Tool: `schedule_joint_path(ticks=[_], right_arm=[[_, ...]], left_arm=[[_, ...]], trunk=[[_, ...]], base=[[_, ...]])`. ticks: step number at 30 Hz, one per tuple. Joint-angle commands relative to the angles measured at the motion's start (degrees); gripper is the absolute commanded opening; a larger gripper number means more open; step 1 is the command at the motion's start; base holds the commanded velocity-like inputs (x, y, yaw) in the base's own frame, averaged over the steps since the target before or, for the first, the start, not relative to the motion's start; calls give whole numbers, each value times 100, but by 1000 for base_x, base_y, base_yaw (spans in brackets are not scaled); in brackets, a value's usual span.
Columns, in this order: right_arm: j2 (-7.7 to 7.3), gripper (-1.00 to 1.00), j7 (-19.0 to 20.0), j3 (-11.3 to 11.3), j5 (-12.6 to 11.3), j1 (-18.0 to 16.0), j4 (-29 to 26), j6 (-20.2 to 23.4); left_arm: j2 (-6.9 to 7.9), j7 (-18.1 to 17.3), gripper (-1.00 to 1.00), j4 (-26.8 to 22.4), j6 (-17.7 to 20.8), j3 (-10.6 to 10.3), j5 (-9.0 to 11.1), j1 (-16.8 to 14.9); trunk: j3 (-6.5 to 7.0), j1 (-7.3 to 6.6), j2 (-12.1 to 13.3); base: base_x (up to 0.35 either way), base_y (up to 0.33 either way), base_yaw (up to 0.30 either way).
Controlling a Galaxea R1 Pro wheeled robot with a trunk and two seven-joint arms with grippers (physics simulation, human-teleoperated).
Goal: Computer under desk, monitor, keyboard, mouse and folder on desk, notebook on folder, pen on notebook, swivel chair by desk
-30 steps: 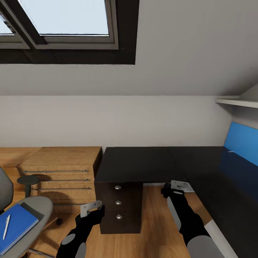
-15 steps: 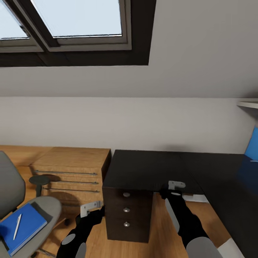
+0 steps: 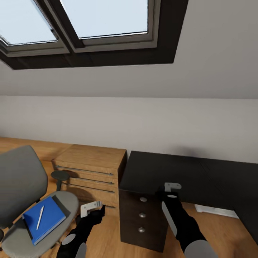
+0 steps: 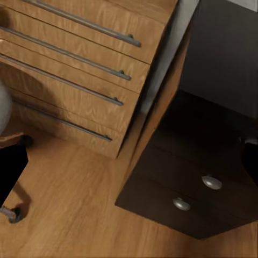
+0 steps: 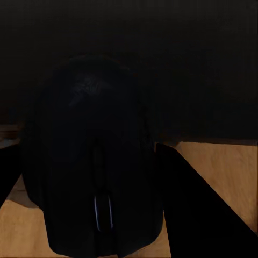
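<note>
The grey swivel chair (image 3: pixel 21 179) stands at the lower left of the head view. On its seat lies the blue folder (image 3: pixel 48 220) with the white pen (image 3: pixel 39 217) on top; a dark edge shows along the folder's far side. The black desk (image 3: pixel 222 175) runs off to the right. My right gripper (image 3: pixel 172 189) hovers by the edge of the black tops, shut on the black mouse (image 5: pixel 97 161), which sits between dark fingers (image 5: pixel 188 199). My left gripper (image 3: pixel 92 208) hangs open over the floor between the chair and the drawer units.
A black drawer unit (image 3: pixel 142 215) with round silver knobs stands against the desk; its front is also in the left wrist view (image 4: pixel 199 177). Left of it is a light-wood chest (image 3: pixel 89 168) with long bar handles. A small round dark armrest (image 3: pixel 59 175) is on the chair. Skylights sit overhead.
The camera has turned left, so the whole picture slid right: the chair and folder came further into view and the desk's blue panel left it. Both arms keep their pose.
</note>
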Motion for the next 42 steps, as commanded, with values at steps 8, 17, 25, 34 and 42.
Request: schedule_joint_path(ticks=[8, 17, 25, 34, 42], right_arm=[[8, -100, -7, 16, -54, -2, 12, 23], [-33, -100, 784, 3, -60, -2, 42, 32], [-79, -100, 1606, -3, -33, -2, 193, 32], [-116, -100, 1579, 6, -22, -2, 740, 31], [-123, -100, 1566, 2, -14, -17, 1249, 15]], left_arm=[[1, 51, 100, -6, 14, -15, 52, -5], [1, 51, 100, -7, 13, -15, 52, -5], [1, 51, 100, -6, 13, -15, 52, -5], [1, 51, 100, -22, 21, -20, 59, -5], [-8, 52, 100, -473, 62, -41, 86, 14]], trunk=[[-7, 4, -6], [-7, 4, -6], [-7, 4, -6], [-7, 4, -6], [-7, 4, -6]], base=[[239, 206, 247], [241, 206, 23], [249, 118, 0], [195, 1, 0], [7, 0, 0]])
